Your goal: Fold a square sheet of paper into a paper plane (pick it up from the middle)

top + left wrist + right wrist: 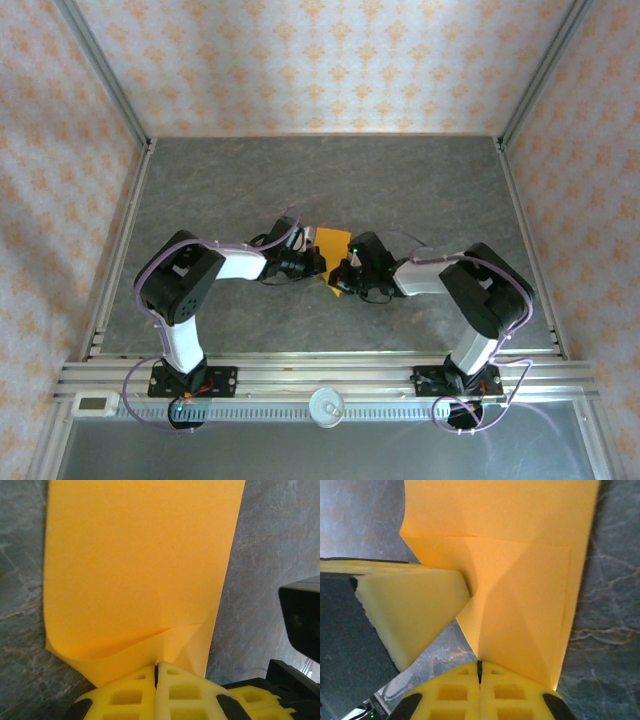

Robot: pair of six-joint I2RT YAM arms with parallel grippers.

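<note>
— Thin bright orange square sheet of paper (140, 570): where do we have it against the claws?

— Nearest us, the left gripper (156, 672) has its yellow fingers (182, 690) pressed together. The paper's near edge runs into the seam between them, so we are clenched on the sheet there.

— And the other side?

— Much the same. The right gripper (480, 672) is squeezed tight on the paper's near edge, and the sheet spreads away from its tips. In the right wrist view, a left finger meets the sheet from the side.

— What do we see past the tips?

— From the left wrist, one near corner curls upward and a short crease leads off from our fingers. From the right wrist, we see overlapping folded layers with diagonal creases.

— Farther out?

— From above, the paper sits between the two grippers, near the middle of the dark grey marbled tabletop (420, 180). We cannot tell whether it lies flat or is raised. Patterned walls (320, 60) stand beyond.
</note>
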